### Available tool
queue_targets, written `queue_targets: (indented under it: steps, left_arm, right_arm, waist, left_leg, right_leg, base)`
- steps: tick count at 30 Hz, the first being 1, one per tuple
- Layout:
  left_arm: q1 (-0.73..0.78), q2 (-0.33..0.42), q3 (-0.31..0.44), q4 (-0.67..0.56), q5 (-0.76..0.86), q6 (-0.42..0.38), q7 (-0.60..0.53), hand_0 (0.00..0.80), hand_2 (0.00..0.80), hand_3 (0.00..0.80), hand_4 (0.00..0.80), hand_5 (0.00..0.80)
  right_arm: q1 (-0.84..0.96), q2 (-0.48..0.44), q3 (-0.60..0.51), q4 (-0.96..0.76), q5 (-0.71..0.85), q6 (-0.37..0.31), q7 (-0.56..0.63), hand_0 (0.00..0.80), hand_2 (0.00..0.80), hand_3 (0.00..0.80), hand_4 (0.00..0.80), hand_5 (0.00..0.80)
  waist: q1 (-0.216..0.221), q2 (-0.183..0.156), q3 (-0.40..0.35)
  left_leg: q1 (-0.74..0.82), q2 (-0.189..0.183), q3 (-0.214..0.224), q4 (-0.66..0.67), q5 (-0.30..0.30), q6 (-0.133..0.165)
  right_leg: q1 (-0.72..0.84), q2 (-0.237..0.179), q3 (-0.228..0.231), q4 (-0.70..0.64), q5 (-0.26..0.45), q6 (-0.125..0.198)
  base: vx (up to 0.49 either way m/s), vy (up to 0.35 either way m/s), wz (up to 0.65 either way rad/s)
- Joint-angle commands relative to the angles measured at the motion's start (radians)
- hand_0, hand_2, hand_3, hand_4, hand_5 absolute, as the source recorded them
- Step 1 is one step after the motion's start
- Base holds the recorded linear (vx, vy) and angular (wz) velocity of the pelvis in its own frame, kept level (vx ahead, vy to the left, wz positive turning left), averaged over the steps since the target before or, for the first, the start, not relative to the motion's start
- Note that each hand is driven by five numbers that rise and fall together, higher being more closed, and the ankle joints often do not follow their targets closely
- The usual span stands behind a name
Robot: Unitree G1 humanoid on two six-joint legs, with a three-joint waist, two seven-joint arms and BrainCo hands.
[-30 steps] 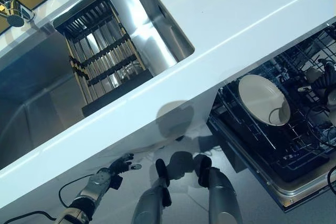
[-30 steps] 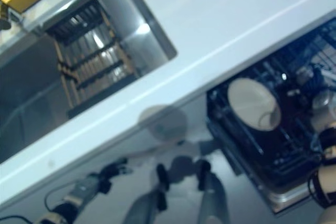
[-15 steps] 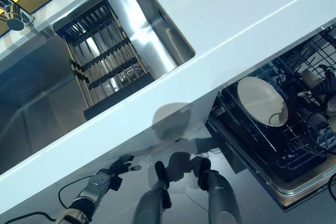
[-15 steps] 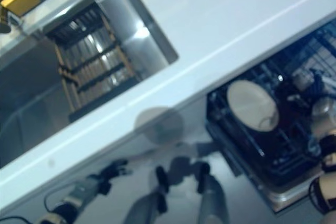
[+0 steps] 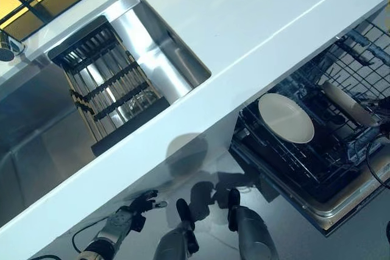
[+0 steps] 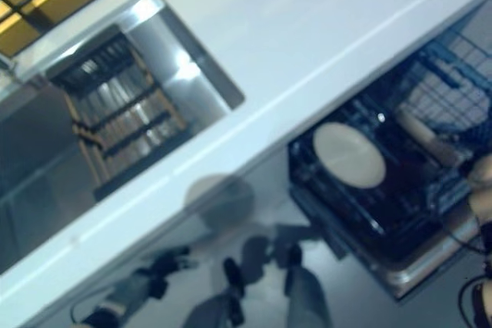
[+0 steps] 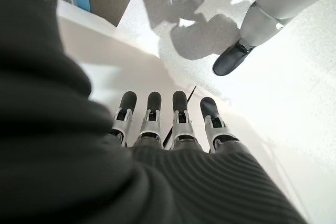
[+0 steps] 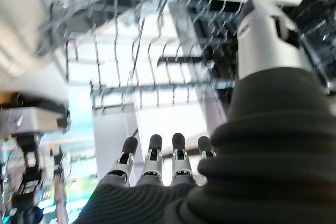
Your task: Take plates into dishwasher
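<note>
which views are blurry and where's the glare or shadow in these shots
Left eye view: sharp, with glare on the steel sink wall and a round shadow on the white counter front. Right eye view: soft throughout; the round white plate in the dark wire dishwasher rack is smeared. Right wrist view: streaked wire rack past the right hand. Left wrist view: crisp around the left hand, with hard shadows.

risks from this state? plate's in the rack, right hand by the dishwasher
1. The plate lies tilted across the lower rack rather than clearly upright between tines; it may slide or rattle when the rack moves.
2. The right hand, fingers straight and empty, is close to the rack wires; it could snag one on the way out.
3. The left hand hangs low under the counter edge and may bump it if raised.
</note>
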Motion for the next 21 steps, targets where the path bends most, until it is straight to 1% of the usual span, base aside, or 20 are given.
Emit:
queue_targets:
  steps: [1,2,3,5,7,11,15,20,21]
  left_arm:
    - [0.062,0.012,0.034,0.067,0.052,-0.031,0.019,0.000,0.000,0.000,0.000,0.000]
    - [0.067,0.011,0.037,0.073,0.057,-0.032,0.020,0.000,0.000,0.000,0.000,0.000]
    - [0.076,0.007,0.045,0.088,0.064,-0.034,0.022,0.000,0.000,0.000,0.000,0.000]
    - [0.087,0.000,0.057,0.108,0.070,-0.043,0.022,0.000,0.000,0.000,0.000,0.000]
    - [0.093,-0.005,0.060,0.129,0.072,-0.052,0.026,0.000,0.000,0.000,0.000,0.000]
    - [0.104,-0.013,0.082,0.169,0.079,-0.057,0.024,0.000,0.000,0.000,0.000,0.000]
    - [0.095,-0.016,0.090,0.200,0.089,-0.046,0.017,0.000,0.000,0.000,0.000,0.000]
    - [0.094,-0.018,0.086,0.218,0.091,-0.049,0.020,0.000,0.000,0.000,0.000,0.000]
    - [0.095,-0.019,0.088,0.218,0.095,-0.048,0.021,0.000,0.000,0.000,0.000,0.000]
  right_arm:
    - [0.065,-0.029,-0.063,-0.085,0.021,-0.029,-0.057,0.000,0.000,0.000,0.000,0.000]
    - [0.087,-0.027,-0.083,-0.105,0.026,-0.031,-0.061,0.000,0.000,0.000,0.000,0.000]
    - [0.119,-0.024,-0.117,-0.133,0.051,-0.037,-0.072,0.000,0.000,0.000,0.000,0.000]
    - [0.161,-0.011,-0.164,-0.168,0.090,-0.054,-0.085,0.000,0.000,0.000,0.000,0.000]
    - [0.199,0.009,-0.209,-0.196,0.160,-0.066,-0.106,0.000,0.000,0.000,0.000,0.000]
    - [0.286,0.088,-0.309,-0.232,0.351,-0.095,-0.098,0.000,0.000,0.000,0.000,0.000]
    - [0.333,0.181,-0.363,-0.185,0.535,-0.104,-0.037,0.000,0.000,0.000,0.000,0.000]
    - [0.350,0.277,-0.368,-0.101,0.661,-0.107,0.040,0.000,0.000,0.000,0.000,0.000]
    - [0.353,0.297,-0.366,-0.084,0.691,-0.105,0.072,0.000,0.000,0.000,0.000,0.000]
  waist:
    - [-0.016,-0.119,-0.110]
    - [-0.018,-0.124,-0.116]
    - [-0.028,-0.131,-0.129]
    - [-0.037,-0.137,-0.145]
    - [-0.043,-0.142,-0.163]
    - [-0.062,-0.143,-0.211]
    - [-0.076,-0.139,-0.254]
    - [-0.080,-0.134,-0.275]
    - [-0.079,-0.133,-0.278]
  left_leg:
    - [0.037,-0.007,0.031,0.037,-0.104,0.030]
    - [0.044,-0.008,0.036,0.035,-0.107,0.030]
    - [0.060,-0.009,0.031,0.036,-0.120,0.025]
    - [0.078,-0.011,0.044,0.031,-0.130,0.027]
    - [0.097,-0.015,0.059,0.024,-0.137,0.031]
    - [0.142,-0.023,0.090,0.007,-0.161,0.036]
    - [0.186,-0.026,0.119,-0.006,-0.179,0.039]
    - [0.217,-0.029,0.126,-0.006,-0.193,0.046]
    - [0.222,-0.030,0.126,-0.006,-0.195,0.046]
  right_leg:
    - [0.184,0.018,-0.003,-0.222,-0.001,0.010]
    - [0.192,0.019,0.000,-0.232,0.004,0.013]
    - [0.209,0.022,0.016,-0.248,0.012,0.026]
    - [0.227,0.025,0.026,-0.277,0.027,0.033]
    - [0.245,0.027,0.037,-0.305,0.042,0.038]
    - [0.280,0.033,0.066,-0.349,0.065,0.052]
    - [0.313,0.040,0.076,-0.370,0.070,0.057]
    - [0.342,0.048,0.081,-0.371,0.062,0.055]
    - [0.347,0.049,0.081,-0.371,0.061,0.053]
  base:
    - [0.053,0.098,-0.09]
    - [0.082,0.140,-0.12]
    - [0.067,0.126,-0.19]
    - [0.064,0.139,-0.28]
    - [0.054,0.123,-0.24]
    - [0.056,0.095,-0.24]
    - [0.048,0.030,-0.14]
    - [0.016,-0.033,-0.09]
    - [0.006,-0.054,-0.04]
